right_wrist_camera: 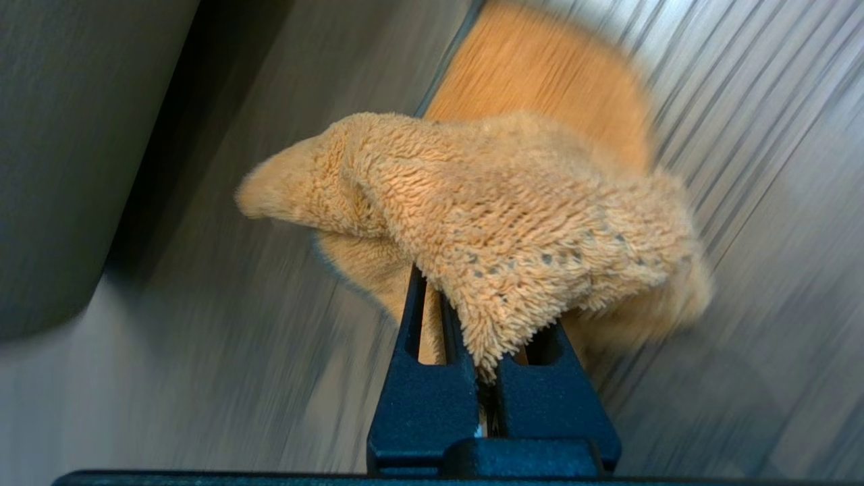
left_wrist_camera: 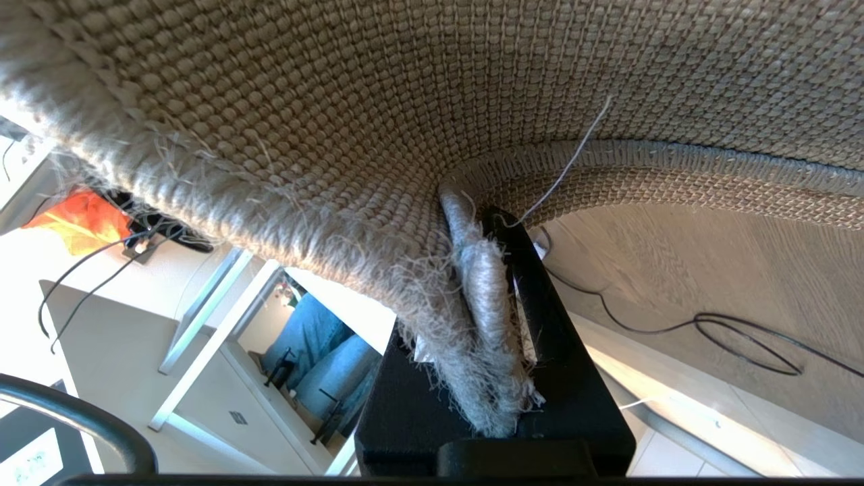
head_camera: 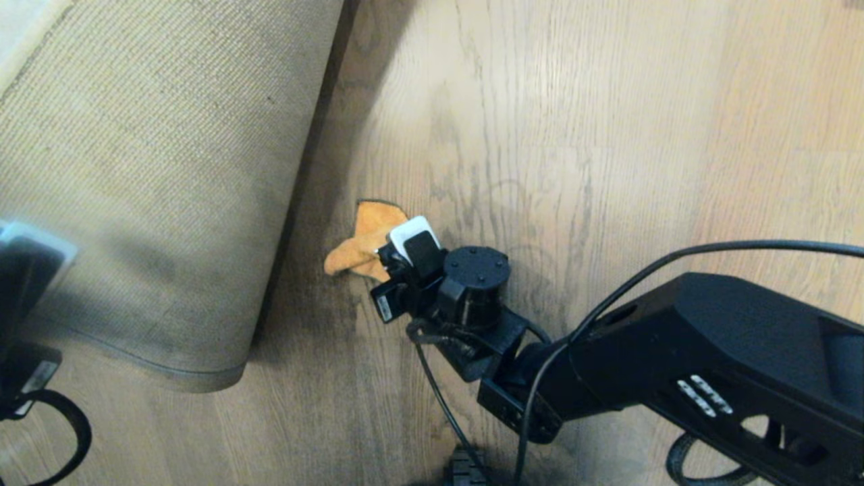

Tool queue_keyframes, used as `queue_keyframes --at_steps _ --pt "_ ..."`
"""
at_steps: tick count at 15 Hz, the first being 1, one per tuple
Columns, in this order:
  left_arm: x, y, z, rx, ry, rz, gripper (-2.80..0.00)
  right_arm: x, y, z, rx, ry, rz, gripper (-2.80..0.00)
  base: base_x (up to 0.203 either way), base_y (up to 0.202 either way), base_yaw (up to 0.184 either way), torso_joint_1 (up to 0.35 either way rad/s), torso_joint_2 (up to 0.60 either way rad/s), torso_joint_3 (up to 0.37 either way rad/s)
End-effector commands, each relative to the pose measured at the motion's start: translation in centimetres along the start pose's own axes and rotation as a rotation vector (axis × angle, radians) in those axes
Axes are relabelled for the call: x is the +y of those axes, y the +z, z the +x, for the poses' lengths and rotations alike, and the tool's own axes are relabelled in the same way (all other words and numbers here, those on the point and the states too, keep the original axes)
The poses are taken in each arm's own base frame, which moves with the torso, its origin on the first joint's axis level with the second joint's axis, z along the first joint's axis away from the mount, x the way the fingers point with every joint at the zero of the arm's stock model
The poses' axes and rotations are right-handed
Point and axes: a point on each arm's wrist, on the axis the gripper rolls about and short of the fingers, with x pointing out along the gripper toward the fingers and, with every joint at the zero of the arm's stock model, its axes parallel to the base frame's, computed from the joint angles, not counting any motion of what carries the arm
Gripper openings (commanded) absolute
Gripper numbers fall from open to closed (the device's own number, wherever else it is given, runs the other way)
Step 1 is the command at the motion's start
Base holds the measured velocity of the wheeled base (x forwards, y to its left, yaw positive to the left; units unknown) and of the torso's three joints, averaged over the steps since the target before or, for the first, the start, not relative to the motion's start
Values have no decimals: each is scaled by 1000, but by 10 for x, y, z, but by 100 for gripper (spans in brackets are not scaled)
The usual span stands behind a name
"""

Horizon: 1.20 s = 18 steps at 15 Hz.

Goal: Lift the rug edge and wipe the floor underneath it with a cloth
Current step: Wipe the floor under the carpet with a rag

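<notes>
In the head view the right gripper (head_camera: 386, 264) pressed the cloth (head_camera: 364, 241) onto the floor (head_camera: 607, 148), just beside the folded-back rug (head_camera: 155, 169), black cables trailing from the arm. In the left wrist view the left gripper (left_wrist_camera: 496, 317) was clenched on the frayed rug edge (left_wrist_camera: 482, 297), woven backing arching overhead. In the right wrist view the fingers (right_wrist_camera: 422, 405) clamped the cloth's fold.
</notes>
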Motion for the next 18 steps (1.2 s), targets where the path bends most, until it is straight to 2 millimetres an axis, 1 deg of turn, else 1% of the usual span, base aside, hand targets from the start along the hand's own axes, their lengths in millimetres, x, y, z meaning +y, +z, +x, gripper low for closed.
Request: queue_keyframes --at_steps 1,4,5,6,8,11,18 --pt "0 0 0 3 6 4 -280 -13 21 16 -66 -40 12 -280 0 0 0 0 0 0" --pt "-1 0 0 4 6 6 -280 -39 56 28 -114 -91 17 -280 0 0 0 0 0 0" --pt "-1 0 0 4 6 6 -280 -48 64 28 -119 -108 15 -280 0 0 0 0 0 0" --pt "-1 0 0 4 6 6 -280 -54 67 28 -125 -120 15 -280 0 0 0 0 0 0" --pt "0 0 0 2 6 4 -280 -56 69 22 -120 -119 12 -280 0 0 0 0 0 0" --pt "0 1 0 1 5 5 -280 -57 63 9 -71 -108 2 -280 0 0 0 0 0 0" --pt "-1 -1 0 4 6 9 -280 -66 75 -29 -36 -107 -5 -280 0 0 0 0 0 0"
